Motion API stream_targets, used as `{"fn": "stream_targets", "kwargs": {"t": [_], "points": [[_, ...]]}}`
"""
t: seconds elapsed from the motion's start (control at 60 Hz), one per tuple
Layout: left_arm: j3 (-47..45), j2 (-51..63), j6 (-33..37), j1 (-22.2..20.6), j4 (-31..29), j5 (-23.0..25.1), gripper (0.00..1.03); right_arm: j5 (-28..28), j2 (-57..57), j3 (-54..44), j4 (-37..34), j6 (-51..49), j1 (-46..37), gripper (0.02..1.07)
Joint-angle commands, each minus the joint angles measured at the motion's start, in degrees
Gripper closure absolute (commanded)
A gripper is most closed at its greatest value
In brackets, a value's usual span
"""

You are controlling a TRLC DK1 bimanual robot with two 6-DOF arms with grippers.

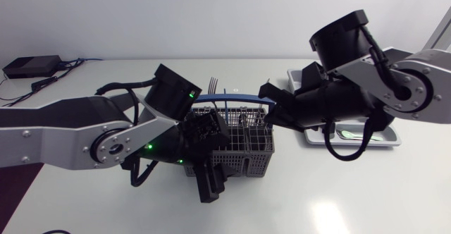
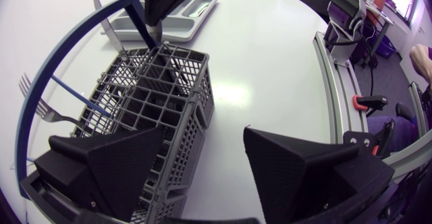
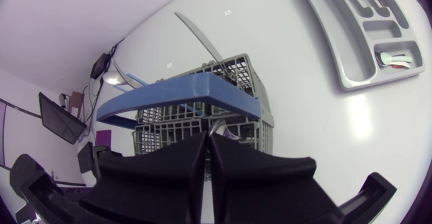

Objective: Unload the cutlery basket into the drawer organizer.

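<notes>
Left gripper [image 2: 202, 173] is spread wide, one finger over the grey mesh plastic cutlery basket [image 1: 246, 146] with its blue arched handle, sitting mid-table. The right gripper [image 3: 207, 160] hangs above it, fingers pressed together. The right wrist view shows silver spoons [image 3: 391, 59] in the grey plastic drawer organizer [image 3: 337, 42], which is half hidden from the head camera

The blue handle [image 3: 192, 89] arches just ahead of the right jaws (pressed together); bare table [image 2: 270, 69] lies ahead of the left jaws.
</notes>
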Motion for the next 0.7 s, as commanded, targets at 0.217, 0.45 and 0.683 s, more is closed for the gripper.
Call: {"fn": "stream_targets", "kwargs": {"t": [0.217, 0.45, 0.683], "points": [[1.5, 2.0, 1.1, -0.2, 0.3, -1.0, 0.07, -5.0, -7.1, -2.8, -0.7, -3.3, -0.6, 1.01], [1.6, 2.4, 1.2, -0.3, 0.3, -1.9, 0.07, -10.2, -9.9, -5.6, 0.4, -12.2, -3.3, 1.01], [1.6, 2.6, 1.8, -0.3, 0.3, -3.0, 0.07, -15.6, -12.7, -6.4, -0.6, -22.9, -5.4, 1.01]]}}
